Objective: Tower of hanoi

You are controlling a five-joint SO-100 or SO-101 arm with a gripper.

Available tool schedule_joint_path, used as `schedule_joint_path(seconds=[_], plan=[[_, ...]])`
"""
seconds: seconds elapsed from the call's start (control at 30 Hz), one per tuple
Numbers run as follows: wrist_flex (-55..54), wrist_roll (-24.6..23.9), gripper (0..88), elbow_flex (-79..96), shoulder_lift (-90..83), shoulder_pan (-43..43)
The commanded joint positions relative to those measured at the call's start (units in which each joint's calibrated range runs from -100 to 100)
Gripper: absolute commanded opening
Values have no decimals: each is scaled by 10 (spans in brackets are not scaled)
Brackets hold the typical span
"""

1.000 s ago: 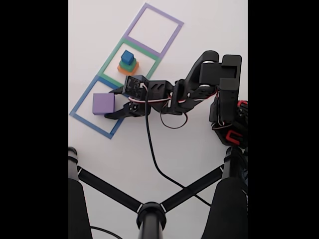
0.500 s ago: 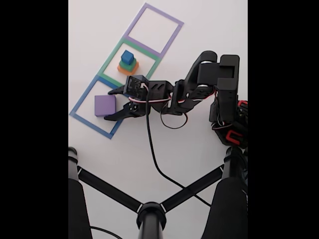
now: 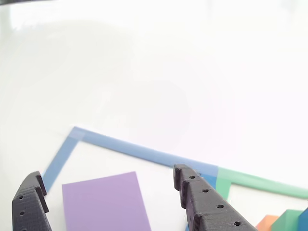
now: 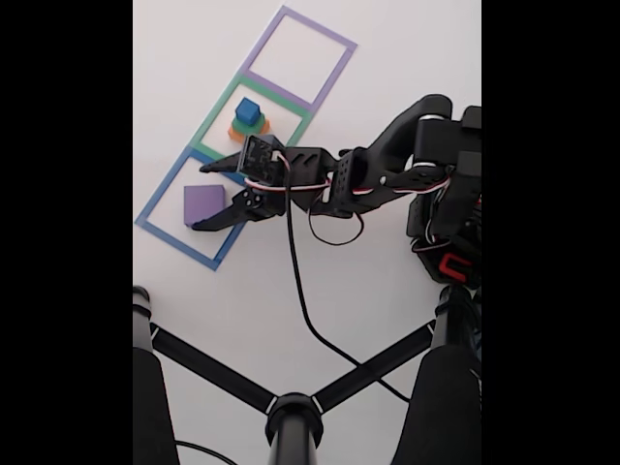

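The purple block (image 4: 201,201) lies flat inside the blue tape square (image 4: 155,205). My gripper (image 4: 203,197) is open, one finger on either side of the block, touching neither side as far as I can tell. In the other view the purple block (image 3: 106,204) sits between the two black fingers (image 3: 204,204), with my gripper (image 3: 107,176) spread wider than the block. The orange block (image 4: 238,136), green block (image 4: 254,126) and blue cube (image 4: 248,110) stand stacked in the green tape square (image 4: 215,111); their corner shows at the lower right, beginning with the orange block (image 3: 268,223).
A purple tape square (image 4: 334,39) lies past the green one, with nothing in it. The arm's base (image 4: 450,232) stands at the right, and a black cable (image 4: 295,291) trails across the white table. A black camera stand (image 4: 291,407) spans the bottom.
The arm has lifted, so the open fingers are now above the purple block. The block has stayed in the blue square.
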Motion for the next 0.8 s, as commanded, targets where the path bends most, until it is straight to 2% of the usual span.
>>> schedule_joint_path(seconds=[0.0,0.2,0.37,0.57,0.77], plan=[[172,0,280,-4,-171,12],[581,0,125,-76,-393,27],[883,0,31,-215,-475,52],[1104,0,1,-370,-512,107],[1219,0,8,-450,-535,155]])
